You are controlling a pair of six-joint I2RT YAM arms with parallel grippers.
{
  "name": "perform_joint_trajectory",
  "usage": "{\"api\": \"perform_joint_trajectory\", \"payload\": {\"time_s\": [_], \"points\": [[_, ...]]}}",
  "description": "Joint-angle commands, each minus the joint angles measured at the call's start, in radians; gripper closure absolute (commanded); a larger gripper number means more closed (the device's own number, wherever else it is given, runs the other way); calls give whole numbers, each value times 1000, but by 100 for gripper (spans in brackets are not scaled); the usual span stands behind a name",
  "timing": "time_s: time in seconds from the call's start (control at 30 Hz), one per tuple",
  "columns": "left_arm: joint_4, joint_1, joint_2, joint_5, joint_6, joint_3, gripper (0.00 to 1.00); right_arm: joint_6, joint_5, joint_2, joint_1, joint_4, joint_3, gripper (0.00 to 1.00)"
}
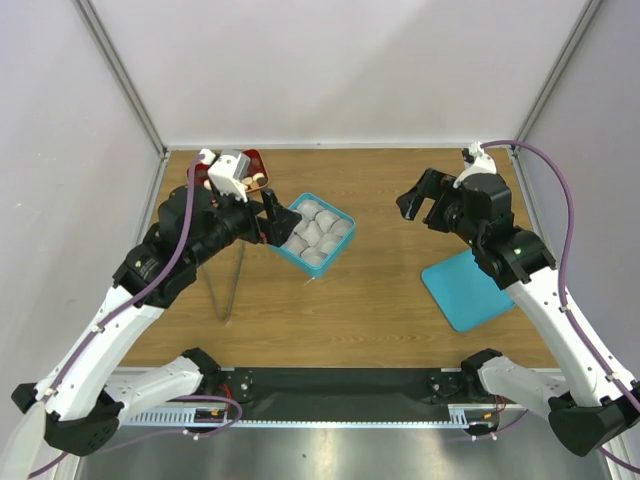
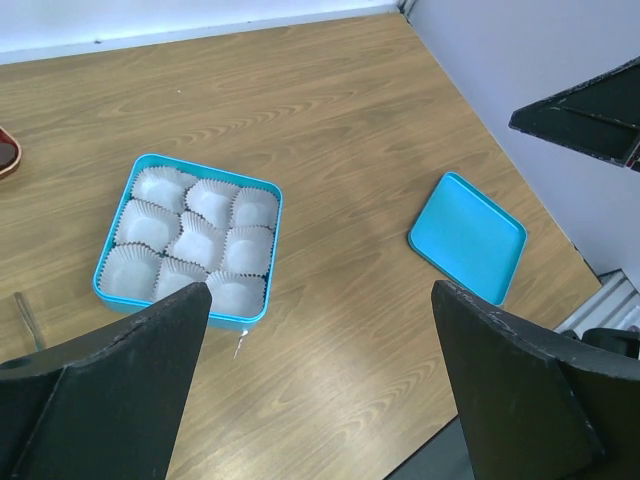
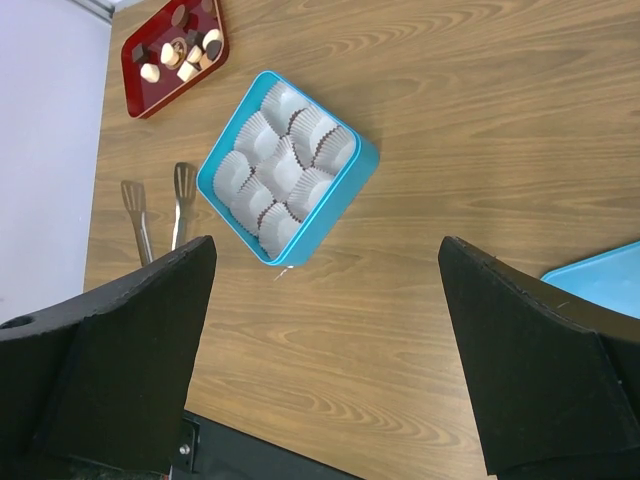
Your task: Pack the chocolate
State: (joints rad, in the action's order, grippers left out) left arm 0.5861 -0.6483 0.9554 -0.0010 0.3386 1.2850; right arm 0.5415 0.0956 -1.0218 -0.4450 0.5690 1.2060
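Note:
The chocolate (image 3: 185, 50), several small dark and tan pieces, lies in a red tray (image 3: 150, 95) at the table's far left; in the top view a few pieces (image 1: 254, 180) show beside my left wrist. The teal box (image 1: 290, 258) holds only white paper cups (image 2: 195, 240). It also shows in the left wrist view (image 2: 277, 235) and the right wrist view (image 3: 335, 205). My left gripper (image 1: 275, 222) is open and empty above the box's left edge. My right gripper (image 1: 420, 205) is open and empty, raised over the table's right half.
The teal lid (image 1: 468, 288) lies flat at the right, also in the left wrist view (image 2: 467, 237). Metal tongs (image 1: 230, 285) lie left of the box, also in the right wrist view (image 3: 150, 215). The red tray (image 1: 255, 157) is partly hidden by my left wrist.

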Motion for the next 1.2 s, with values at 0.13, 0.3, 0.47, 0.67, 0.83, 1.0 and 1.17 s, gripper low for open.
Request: {"api": "perform_joint_trajectory", "payload": {"time_s": [0.13,0.3,0.47,0.67,0.83,1.0,1.17], "points": [[-6,1,-14,-72,-21,13,0,-14,-16,8,12,-24,0,0],[86,2,40,-148,-13,60,0,-14,-14,26,20,-18,-20,0],[282,130,155,-143,59,90,0,-23,-22,55,23,-29,-56,0],[331,225,155,-326,135,-117,0,-89,-75,126,23,-6,-72,0],[236,401,177,-220,188,-288,1,-109,-161,192,23,-40,-109,0],[201,438,216,-329,211,-354,0,-77,-195,233,23,-26,-118,0],[118,457,259,-255,178,-429,0,-74,-243,287,23,-55,-163,0]]}}
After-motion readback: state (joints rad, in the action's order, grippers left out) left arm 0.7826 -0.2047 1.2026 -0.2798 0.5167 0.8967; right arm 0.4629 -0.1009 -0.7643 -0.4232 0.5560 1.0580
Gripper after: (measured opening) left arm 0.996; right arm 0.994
